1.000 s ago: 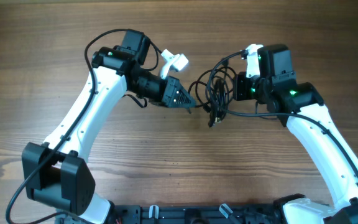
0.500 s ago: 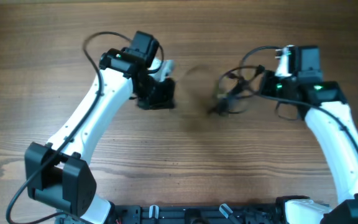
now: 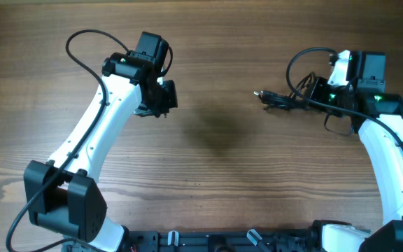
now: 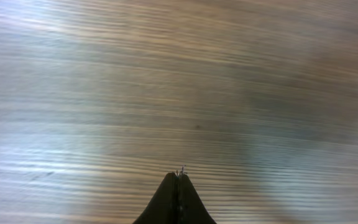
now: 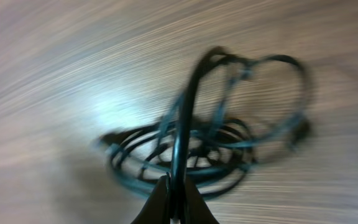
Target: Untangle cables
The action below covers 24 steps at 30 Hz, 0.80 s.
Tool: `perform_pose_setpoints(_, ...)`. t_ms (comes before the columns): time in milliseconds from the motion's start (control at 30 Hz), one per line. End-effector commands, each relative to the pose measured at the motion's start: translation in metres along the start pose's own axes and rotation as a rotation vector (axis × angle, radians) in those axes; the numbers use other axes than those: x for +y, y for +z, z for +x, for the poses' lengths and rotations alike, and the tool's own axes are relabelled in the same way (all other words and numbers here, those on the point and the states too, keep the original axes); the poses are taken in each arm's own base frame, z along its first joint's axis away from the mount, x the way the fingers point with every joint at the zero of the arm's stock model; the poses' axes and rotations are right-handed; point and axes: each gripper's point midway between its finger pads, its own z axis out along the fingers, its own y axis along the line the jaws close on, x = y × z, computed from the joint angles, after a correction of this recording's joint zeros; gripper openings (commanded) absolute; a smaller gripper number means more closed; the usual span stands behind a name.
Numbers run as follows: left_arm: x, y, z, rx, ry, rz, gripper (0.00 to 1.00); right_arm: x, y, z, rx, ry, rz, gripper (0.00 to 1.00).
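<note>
While pinched at one strand between the closed fingers of the right hand, hung out as a loose bundle of thin black flexible cables over the right side of the brown wood-grain worktop, with one small plug end poking toward the middle. Could not tell whether lifted clear or brushing the wood. Showed blurred in the right wrist view, yet readable as several overlapping loops with a taller arch running up into the grip. Lay well apart from the left hand, itself pressed fully shut on nothing, only bare wood below it in its own wrist view.

Judged light, limp and springy: likely to sag, swing and slide loop over loop rather than hold a shape. Unlikely to break, though prone to tighten into a knot if yanked. Looked smooth-jacketed, so apt to slip through a light pinch. Best taken near a plug end, where stiffer and easier to trace, or on the outer arch standing free of the coil, not in the crowded centre, for fear of catching several strands together. Called for a second hold on a different loop, then a slow pull apart
</note>
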Motion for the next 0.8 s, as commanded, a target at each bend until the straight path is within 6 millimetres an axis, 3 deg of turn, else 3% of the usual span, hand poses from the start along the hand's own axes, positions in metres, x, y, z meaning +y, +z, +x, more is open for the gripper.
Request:
perform_pose_setpoints(0, -0.058, -0.014, 0.013, 0.062, 0.129, 0.334, 0.2, 0.058, -0.007, 0.017, 0.088, -0.08, -0.35, 0.04)
perform_pose_setpoints(33, -0.069, -0.018, 0.014, 0.064, 0.171, 0.4, 0.41, 0.065, -0.01, 0.019, 0.096, -0.081, -0.393, 0.04)
perform_pose_setpoints(100, -0.087, -0.026, 0.016, 0.048, 0.282, 0.505, 0.71, 0.08, -0.018, 0.02, 0.107, -0.089, -0.494, 0.04)
perform_pose_setpoints(167, -0.094, -0.027, 0.017, 0.019, 0.388, 0.523, 0.82, 0.091, -0.024, 0.02, 0.11, -0.096, -0.565, 0.04)
perform_pose_setpoints(333, -0.123, -0.024, 0.041, -0.03, 0.732, 0.552, 0.92, 0.112, -0.039, 0.023, 0.131, -0.11, -0.713, 0.04)
perform_pose_setpoints(500, -0.155, -0.017, 0.066, -0.061, 0.93, 0.589, 0.92, 0.12, -0.047, 0.026, 0.148, -0.112, -0.775, 0.04)
perform_pose_setpoints(767, -0.161, 0.021, 0.077, -0.129, 1.047, 0.463, 0.96, 0.12, -0.047, 0.026, 0.147, -0.114, -0.775, 0.04)
